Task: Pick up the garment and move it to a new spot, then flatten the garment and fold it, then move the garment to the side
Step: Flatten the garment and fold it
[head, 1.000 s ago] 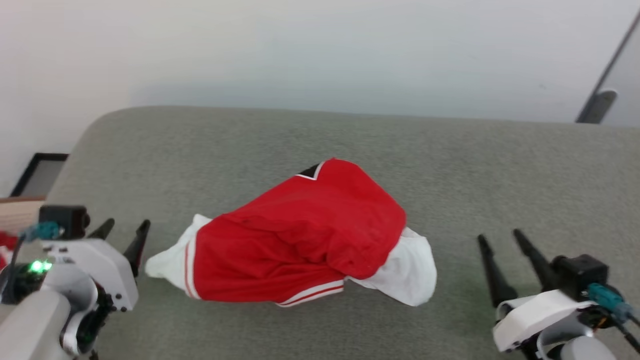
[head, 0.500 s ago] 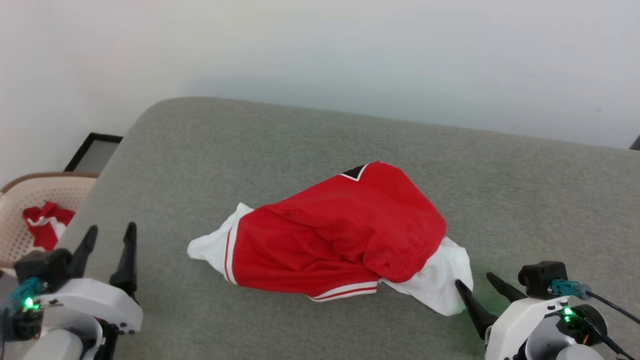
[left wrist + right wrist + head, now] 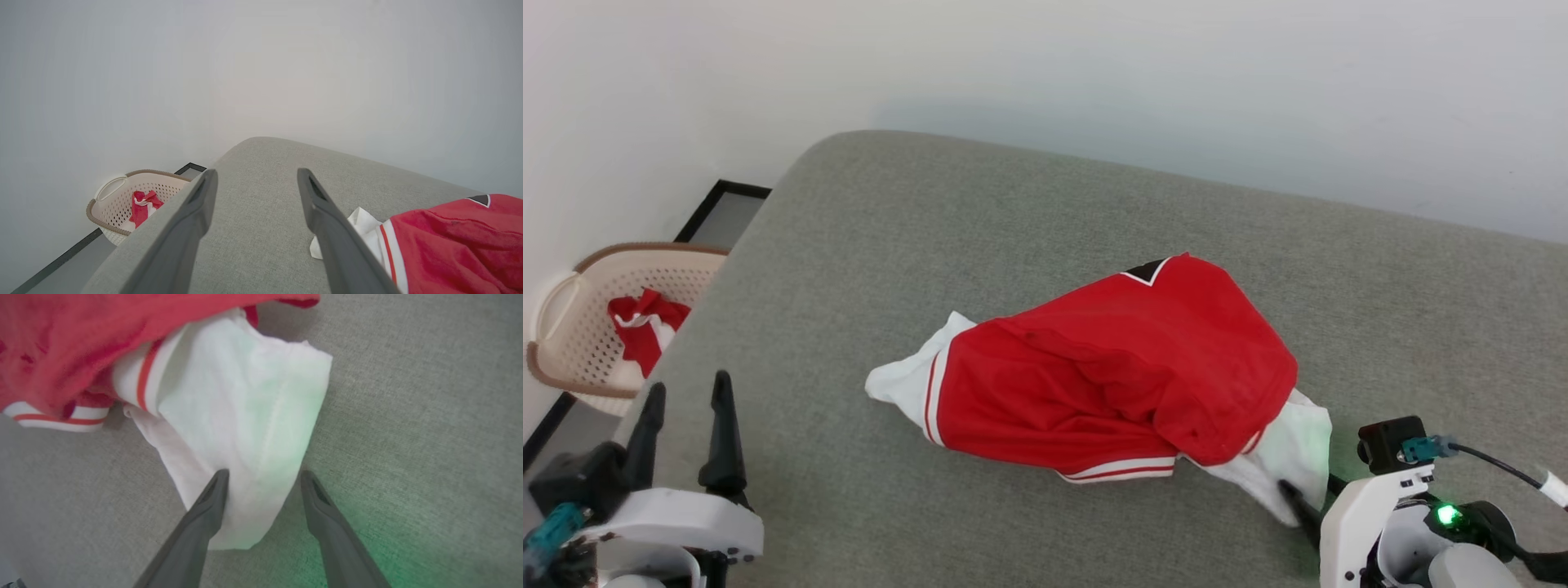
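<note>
One garment, a red jersey-style shirt with white sleeves, is seen crumpled in a low heap near the middle of a grey upholstered cushion. Its black, white-edged collar patch is turned toward 12 o'clock. One white sleeve is spread out at 9 o'clock of the heap and the other is laid out at 4 o'clock. White-and-red striped trim is shown along the 6 o'clock edge. The right gripper is placed at the 4 o'clock sleeve with its fingers parted. In the right wrist view one finger is seen over the white cloth and the other just beside the sleeve's edge, with no fabric clamped; whether the cloth is touched cannot be told. The left gripper is held at 8 o'clock of the garment, well apart from it, its fingers spread over bare cushion. Beyond the cushion's edge, at 9 o'clock, a cream perforated basket is set on the floor with a red-and-white cloth inside, beside a pale wall.
</note>
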You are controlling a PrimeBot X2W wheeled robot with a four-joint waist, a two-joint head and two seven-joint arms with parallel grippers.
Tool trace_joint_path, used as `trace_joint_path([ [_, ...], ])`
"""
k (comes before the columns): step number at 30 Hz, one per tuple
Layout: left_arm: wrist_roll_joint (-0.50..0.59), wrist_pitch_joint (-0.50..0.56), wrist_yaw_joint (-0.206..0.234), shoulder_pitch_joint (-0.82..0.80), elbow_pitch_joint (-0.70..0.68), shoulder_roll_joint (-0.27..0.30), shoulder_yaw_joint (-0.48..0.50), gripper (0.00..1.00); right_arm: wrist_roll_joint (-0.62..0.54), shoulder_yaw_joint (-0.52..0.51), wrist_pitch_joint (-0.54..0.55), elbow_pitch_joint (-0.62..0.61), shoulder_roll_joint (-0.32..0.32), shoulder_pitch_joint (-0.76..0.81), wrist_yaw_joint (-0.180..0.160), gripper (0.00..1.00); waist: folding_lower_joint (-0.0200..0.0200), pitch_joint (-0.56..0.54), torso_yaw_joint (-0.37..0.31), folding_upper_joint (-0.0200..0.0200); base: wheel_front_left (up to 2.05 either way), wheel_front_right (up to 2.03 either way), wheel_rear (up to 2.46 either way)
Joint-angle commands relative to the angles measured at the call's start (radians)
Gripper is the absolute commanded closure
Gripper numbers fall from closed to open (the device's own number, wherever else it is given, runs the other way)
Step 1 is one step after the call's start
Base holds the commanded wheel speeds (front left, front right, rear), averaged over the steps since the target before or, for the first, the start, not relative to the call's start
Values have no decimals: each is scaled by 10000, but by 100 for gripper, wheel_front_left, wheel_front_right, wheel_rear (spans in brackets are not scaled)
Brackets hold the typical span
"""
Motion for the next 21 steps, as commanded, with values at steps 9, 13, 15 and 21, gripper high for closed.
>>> trace_joint_path([
  [9, 1187, -23, -714, 235, -104, -927, 1374, 0, -31, -47, 94, 276, -170, -445, -14, 100, -1, 104, 3, 0, 0, 0, 0],
  [13, 1540, -23, -1007, 229, -111, -1218, 1817, 0, 52, -234, 428, -8, -459, -554, -14, 100, -1, 136, -131, 0, 0, 0, 0],
  [15, 1685, -23, -1126, 194, -125, -1361, 2007, 0, 109, -338, 624, -254, -652, -572, -14, 100, -1, 161, -222, 0, 0, 0, 0],
  [21, 2068, -24, -1418, 101, -90, -1616, 2425, 0, 280, -1128, 1453, -1167, -1587, -439, -14, 100, -1, 269, -529, 0, 0, 0, 0],
])
